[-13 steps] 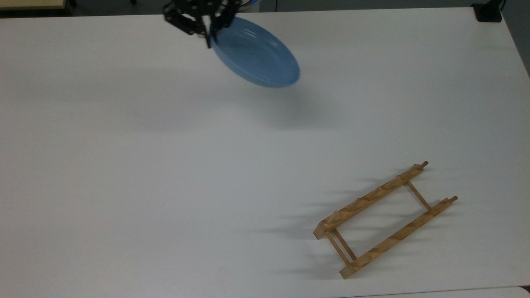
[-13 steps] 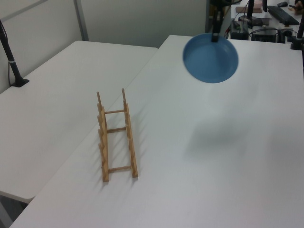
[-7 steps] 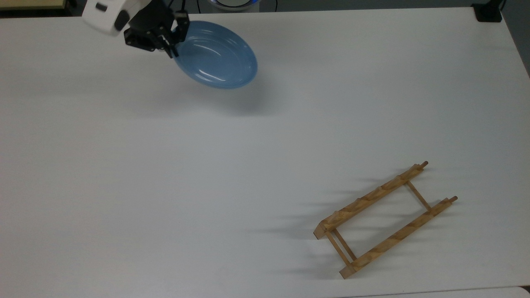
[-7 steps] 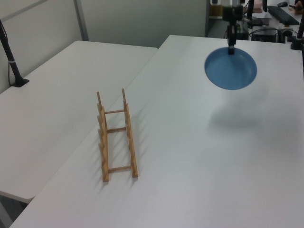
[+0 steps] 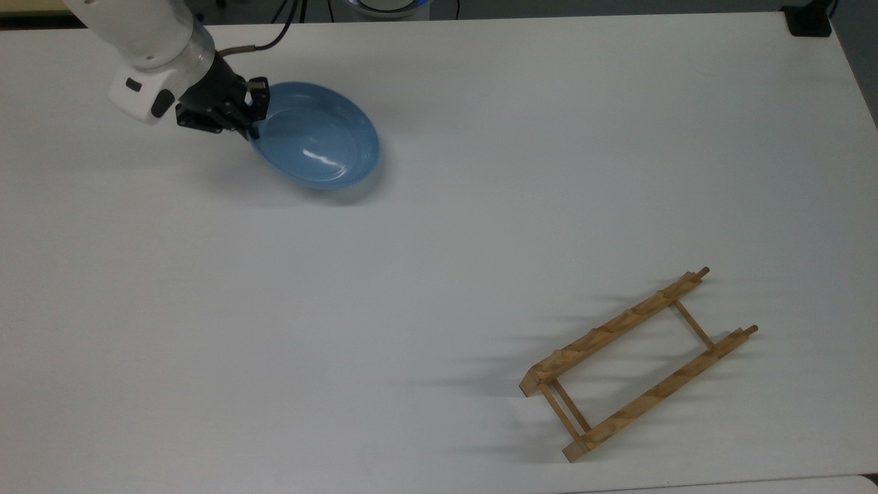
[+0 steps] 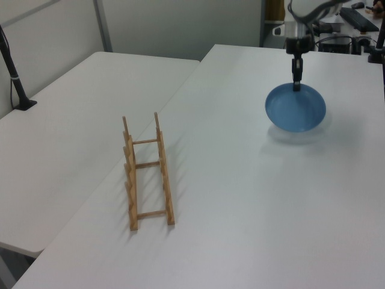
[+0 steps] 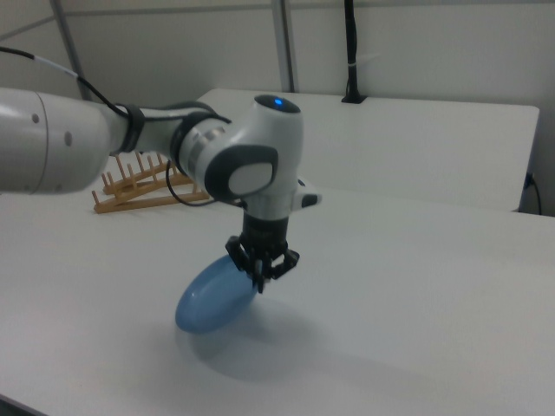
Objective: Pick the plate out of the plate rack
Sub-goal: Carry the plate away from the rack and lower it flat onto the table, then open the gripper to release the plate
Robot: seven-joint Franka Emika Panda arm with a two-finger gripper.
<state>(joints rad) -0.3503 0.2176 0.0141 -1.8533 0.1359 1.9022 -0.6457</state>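
The light-blue plate (image 5: 319, 137) hangs tilted just over the white table (image 5: 439, 274), its low edge close to the surface, at the top view's upper left. My gripper (image 5: 255, 118) is shut on the plate's rim, on the side toward the top view's left. In the left view the gripper (image 6: 296, 84) pinches the plate (image 6: 296, 109) from above. In the right view the gripper (image 7: 260, 276) holds the plate (image 7: 212, 296) by its raised edge. The wooden plate rack (image 5: 638, 363) stands bare at the top view's lower right, far from the plate, and is also seen from the left (image 6: 147, 174) and the right (image 7: 143, 186).
A black clamp base (image 5: 809, 20) sits at the table's corner at the top view's upper right. A second white table (image 6: 66, 138) adjoins on the left view's left, with a black post (image 6: 15, 75) on it. The white arm (image 7: 130, 139) reaches over the table.
The arm has carried the plate toward the top view's left and down, from high above the table to just over its surface. The rack has not moved.
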